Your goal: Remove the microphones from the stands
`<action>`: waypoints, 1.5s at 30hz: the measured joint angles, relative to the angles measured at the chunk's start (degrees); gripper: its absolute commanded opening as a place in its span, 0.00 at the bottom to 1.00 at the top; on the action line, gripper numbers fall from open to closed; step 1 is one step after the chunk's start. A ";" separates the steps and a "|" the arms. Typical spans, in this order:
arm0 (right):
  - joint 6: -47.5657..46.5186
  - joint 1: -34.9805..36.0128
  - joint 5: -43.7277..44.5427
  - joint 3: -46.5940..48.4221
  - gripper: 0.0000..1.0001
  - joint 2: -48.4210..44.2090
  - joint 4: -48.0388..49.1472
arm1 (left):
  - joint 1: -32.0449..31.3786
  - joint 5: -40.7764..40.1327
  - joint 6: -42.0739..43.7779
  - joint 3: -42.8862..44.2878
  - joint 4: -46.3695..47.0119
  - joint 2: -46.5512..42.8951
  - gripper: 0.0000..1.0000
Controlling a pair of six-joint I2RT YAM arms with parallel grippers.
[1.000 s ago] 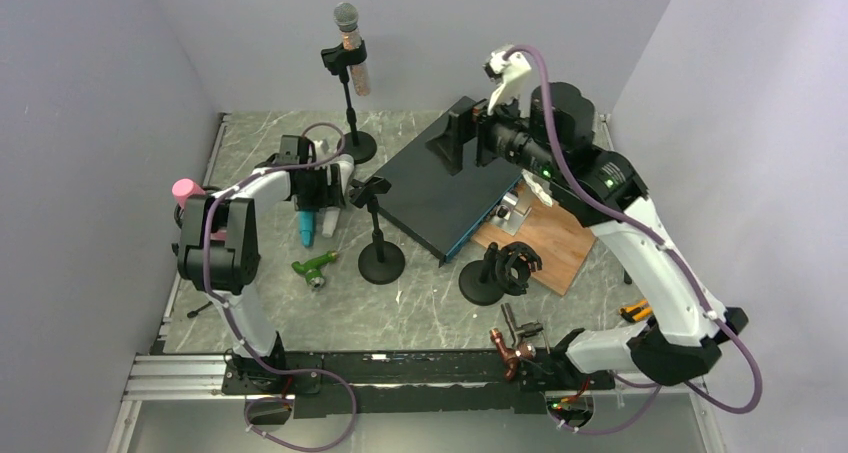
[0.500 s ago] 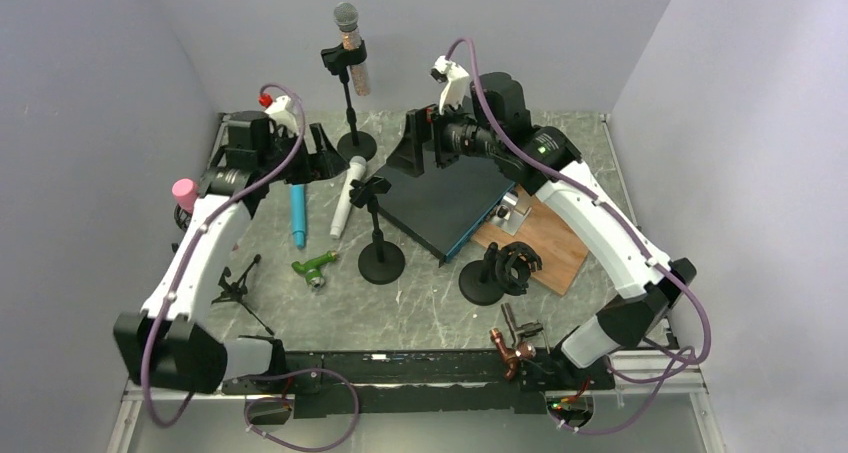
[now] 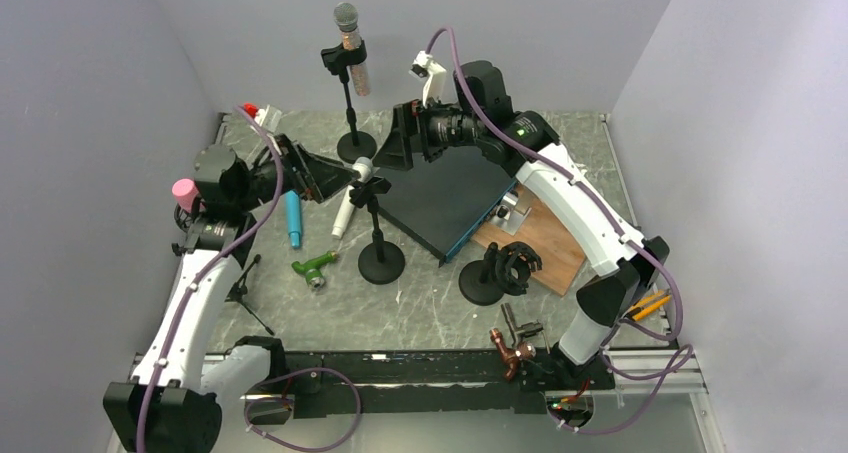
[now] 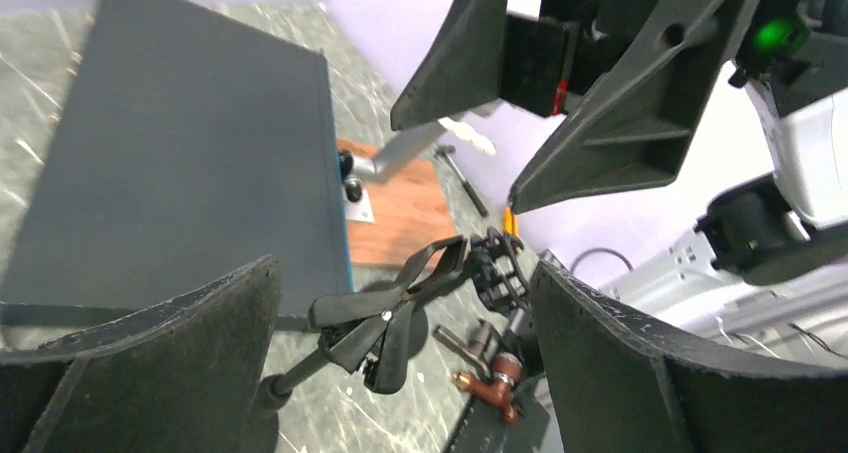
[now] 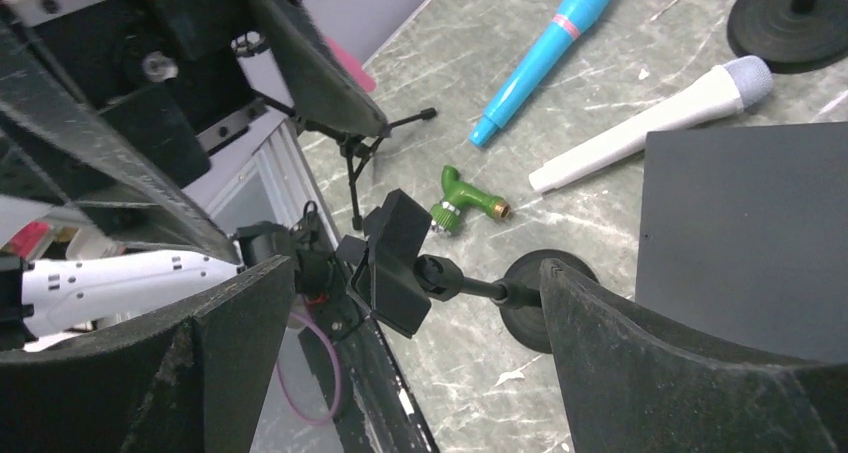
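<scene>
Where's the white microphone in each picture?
Top external: the white microphone lies left of centre, beside the blue one.
Left wrist: it is not in this picture.
Right wrist: it lies at the upper right, just above the dark case.
Shared landmark: the empty clip stand shows in all three views.

Robot lab test cell, not a home or shop. Marble-look worktop (image 3: 430,308) boxed in by bare lilac walls (image 3: 90,93). Left arm (image 3: 195,293) and right arm (image 3: 590,213) mounted by an aluminium rail (image 3: 175,376). Unrelated props lie about: wooden board (image 3: 540,238), brass fitting (image 3: 512,351).
</scene>
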 measured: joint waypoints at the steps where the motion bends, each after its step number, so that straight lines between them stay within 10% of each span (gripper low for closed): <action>1: -0.24 -0.04 -0.55 0.15 0.92 0.22 -0.22 | -0.04 1.95 -0.74 -1.22 1.75 0.50 0.96; 45: -6.19 2.40 -7.76 9.86 0.40 10.93 -10.14 | 2.97 12.76 4.15 -0.57 -6.19 9.94 0.70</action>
